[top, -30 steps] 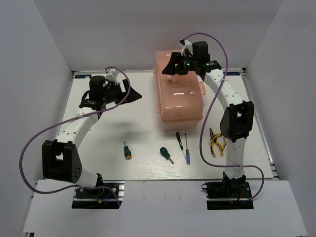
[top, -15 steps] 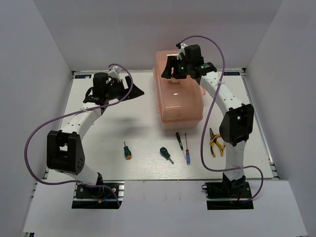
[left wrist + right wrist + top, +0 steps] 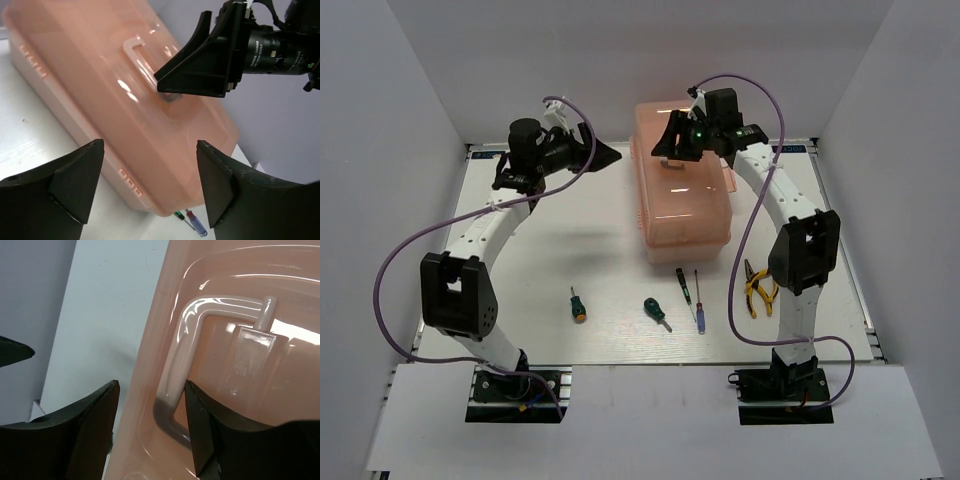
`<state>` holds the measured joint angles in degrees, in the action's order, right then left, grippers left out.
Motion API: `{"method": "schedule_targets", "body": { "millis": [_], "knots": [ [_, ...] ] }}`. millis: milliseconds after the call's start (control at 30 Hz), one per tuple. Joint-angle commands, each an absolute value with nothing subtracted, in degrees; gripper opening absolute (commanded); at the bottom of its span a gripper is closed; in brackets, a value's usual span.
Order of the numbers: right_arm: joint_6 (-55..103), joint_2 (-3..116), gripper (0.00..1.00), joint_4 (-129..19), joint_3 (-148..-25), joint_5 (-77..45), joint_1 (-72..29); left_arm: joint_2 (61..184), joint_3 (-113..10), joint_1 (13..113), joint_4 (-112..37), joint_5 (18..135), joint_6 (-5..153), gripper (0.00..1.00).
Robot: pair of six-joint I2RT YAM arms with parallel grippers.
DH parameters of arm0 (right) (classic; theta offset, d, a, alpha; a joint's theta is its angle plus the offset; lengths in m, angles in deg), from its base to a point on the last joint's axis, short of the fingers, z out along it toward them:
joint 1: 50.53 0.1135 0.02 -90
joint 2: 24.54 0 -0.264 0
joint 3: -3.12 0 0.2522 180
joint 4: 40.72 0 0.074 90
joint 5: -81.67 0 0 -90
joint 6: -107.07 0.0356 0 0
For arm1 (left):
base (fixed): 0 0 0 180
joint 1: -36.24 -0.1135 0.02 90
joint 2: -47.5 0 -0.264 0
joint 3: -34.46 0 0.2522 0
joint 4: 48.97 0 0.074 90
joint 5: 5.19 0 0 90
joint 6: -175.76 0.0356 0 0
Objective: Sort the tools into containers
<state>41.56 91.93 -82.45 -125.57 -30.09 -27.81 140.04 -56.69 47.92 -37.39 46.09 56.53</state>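
So the whole thing right now hangs on the right claw (image 3: 150, 440) and the pale fold-flat handle (image 3: 176, 370) on top of the big salmon-pink translucent plastic toolbox (image 3: 685, 215). The toolbox looks shut, so my guess is that getting the lid up comes first. In the right wrist view the handle's grip bar runs straight away from the claw, along the toolbox's length. Its near corner sits right in the gap between the two fingers, so the jaws would squeeze across the bar, not along it. They're partway apart with nothing in them, and I can't tell if a finger is touching the plastic. The left claw (image 3: 605, 155) hangs wide open and empty off the toolbox's left side, well apart from the handle, so the right arm is clearly the nearer one. All five tools lie on the table (image 3: 570, 230) on the toolbox's near side:

- the orange-ended stubby green screwdriver (image 3: 578, 305)
- the other stubby green screwdriver (image 3: 655, 313)
- the thin dark-green screwdriver (image 3: 684, 285)
- the thin blue-handled screwdriver (image 3: 698, 312)
- the yellow-handled pliers (image 3: 757, 290), off the toolbox's near right corner
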Motion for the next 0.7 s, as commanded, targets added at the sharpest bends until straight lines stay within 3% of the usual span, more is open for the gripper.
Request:
{"method": "schedule_targets", "body": {
  "millis": [0, 100, 367, 667],
  "knots": [
    [46.1, 92.0, 0.6, -82.1, -130.7, -39.3, -27.1, 142.2, -60.7, 48.8, -40.5, 42.3, 55.1, 0.83],
    [47.6, 92.1, 0.59, -80.1, -130.9, -41.2, -27.6, 145.3, -64.0, 50.0, -41.2, 41.1, 53.8, 0.75],
    [48.4, 91.7, 0.57, -79.3, -129.6, -43.9, -28.4, 156.0, -75.5, 51.9, -42.4, 42.7, 49.5, 0.81],
    [47.5, 91.3, 0.57, -79.6, -128.4, -44.4, -29.0, 171.1, -97.4, 53.5, -29.3, 44.6, 46.4, 0.82]
  ]
}}
